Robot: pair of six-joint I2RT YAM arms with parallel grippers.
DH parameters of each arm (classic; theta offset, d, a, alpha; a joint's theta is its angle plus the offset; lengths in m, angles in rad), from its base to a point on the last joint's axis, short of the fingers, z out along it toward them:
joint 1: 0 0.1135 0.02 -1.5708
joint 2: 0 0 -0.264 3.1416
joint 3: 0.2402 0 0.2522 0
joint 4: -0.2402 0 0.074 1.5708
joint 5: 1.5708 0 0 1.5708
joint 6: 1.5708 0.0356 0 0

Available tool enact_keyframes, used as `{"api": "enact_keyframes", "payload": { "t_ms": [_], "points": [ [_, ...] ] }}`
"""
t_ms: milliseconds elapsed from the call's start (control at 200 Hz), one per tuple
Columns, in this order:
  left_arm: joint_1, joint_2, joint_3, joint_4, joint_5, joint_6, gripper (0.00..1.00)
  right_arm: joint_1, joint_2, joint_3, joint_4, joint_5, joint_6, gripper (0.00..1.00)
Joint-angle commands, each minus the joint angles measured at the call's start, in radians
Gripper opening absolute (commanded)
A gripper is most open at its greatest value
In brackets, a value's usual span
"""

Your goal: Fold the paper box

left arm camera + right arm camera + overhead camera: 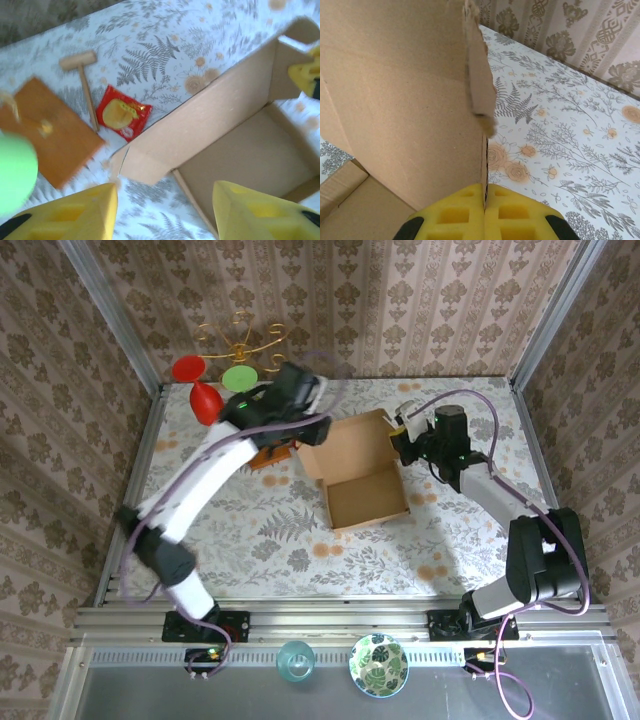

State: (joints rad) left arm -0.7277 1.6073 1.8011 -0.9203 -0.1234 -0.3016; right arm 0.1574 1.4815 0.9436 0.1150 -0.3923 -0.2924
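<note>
The paper box (365, 495) is a brown cardboard mailer, partly set up as an open tray with its lid panel (350, 445) raised behind it. In the left wrist view the box (250, 150) shows a raised side wall and its inner floor. My left gripper (165, 215) hovers open above the box's left corner, its yellow fingers (75, 212) wide apart with nothing between them. My right gripper (485, 212) is shut on the edge of an upright cardboard wall (410, 100) at the box's right side (405, 435).
An orange-brown wooden board (47, 135), a small wooden mallet (82, 75) and a red-yellow packet (122, 112) lie left of the box. A gold stand with red and green pieces (225, 365) sits at the back. A glass (295, 660) and a patterned bowl (378, 665) rest near the front rail.
</note>
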Motion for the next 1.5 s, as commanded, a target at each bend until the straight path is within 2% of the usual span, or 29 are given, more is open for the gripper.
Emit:
{"api": "enact_keyframes", "payload": {
  "t_ms": [0, 90, 185, 340, 510, 630, 735, 985, 1075, 1260, 1420, 1495],
  "points": [
    [0.061, -0.116, -0.248, 0.145, 0.156, -0.277, 0.51, -0.015, -0.035, -0.036, 0.061, -0.002, -0.007, 0.0],
    [0.09, -0.174, -0.398, 0.207, 0.217, -0.269, 0.5, -0.019, -0.033, -0.063, 0.088, -0.003, 0.003, 0.0],
    [0.093, -0.165, -0.484, 0.257, 0.227, -0.228, 0.52, -0.019, -0.028, -0.075, 0.098, -0.006, 0.007, 0.0],
    [0.096, -0.123, -0.58, 0.438, 0.219, -0.223, 0.57, -0.021, -0.026, -0.087, 0.109, -0.006, 0.015, 0.0],
    [0.103, -0.062, -0.589, 0.514, 0.171, -0.191, 0.59, -0.022, -0.026, -0.09, 0.105, -0.011, 0.024, 0.0],
    [0.102, -0.025, -0.584, 0.546, 0.183, -0.154, 0.58, -0.025, -0.027, -0.086, 0.098, -0.013, 0.032, 0.0],
    [0.101, 0.011, -0.58, 0.56, 0.194, -0.151, 0.57, -0.024, -0.03, -0.086, 0.095, -0.013, 0.036, 0.0],
    [0.083, 0.037, -0.587, 0.6, 0.124, -0.163, 0.52, -0.024, -0.026, -0.095, 0.107, -0.02, 0.071, 0.0],
    [0.082, 0.047, -0.585, 0.631, 0.135, -0.17, 0.45, -0.024, -0.026, -0.098, 0.112, -0.021, 0.078, 0.0],
    [0.048, 0.099, -0.526, 0.606, 0.118, -0.201, 0.21, -0.021, -0.026, -0.106, 0.141, 0.006, 0.118, 0.0],
    [0.016, 0.141, -0.453, 0.546, 0.025, -0.242, 0.03, -0.003, -0.027, -0.136, 0.22, 0.056, 0.201, 0.0],
    [0.012, 0.147, -0.436, 0.557, -0.024, -0.266, 0.0, 0.01, -0.027, -0.162, 0.287, 0.092, 0.257, 0.0]
  ]
}}
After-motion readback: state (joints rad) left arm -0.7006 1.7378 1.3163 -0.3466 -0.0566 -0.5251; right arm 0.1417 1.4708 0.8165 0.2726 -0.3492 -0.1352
